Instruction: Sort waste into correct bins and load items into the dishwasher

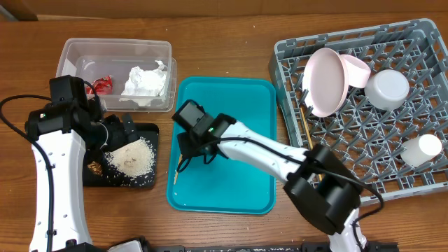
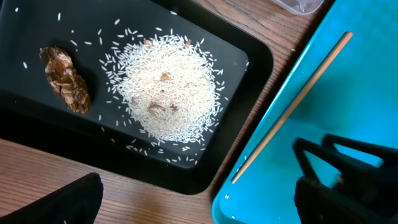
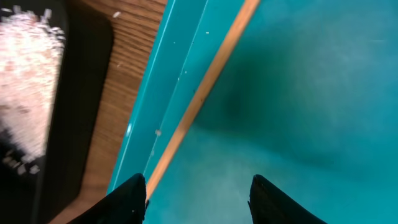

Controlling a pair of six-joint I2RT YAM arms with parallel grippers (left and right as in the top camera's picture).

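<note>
A wooden chopstick [image 3: 199,106] lies along the left side of the teal tray [image 1: 238,182], also visible as the chopstick [image 2: 292,102]. My right gripper [image 1: 185,155] hangs low over it, open; the chopstick runs just inside the left fingertip [image 3: 134,196], untouched by the other. My left gripper [image 1: 124,128] is open and empty above the black tray [image 2: 37,118], which holds rice [image 2: 165,87] and a brown lump [image 2: 65,79]. The grey rack [image 1: 420,178] carries the plate [image 1: 324,80], two bowls, a cup [image 1: 422,149] and another chopstick [image 1: 306,129].
The clear tub [image 1: 115,46] at the back left holds a red wrapper [image 1: 103,85] and a white napkin [image 1: 147,80]. A strip of bare wood separates the black tray from the teal tray. The right arm stretches diagonally over the teal tray.
</note>
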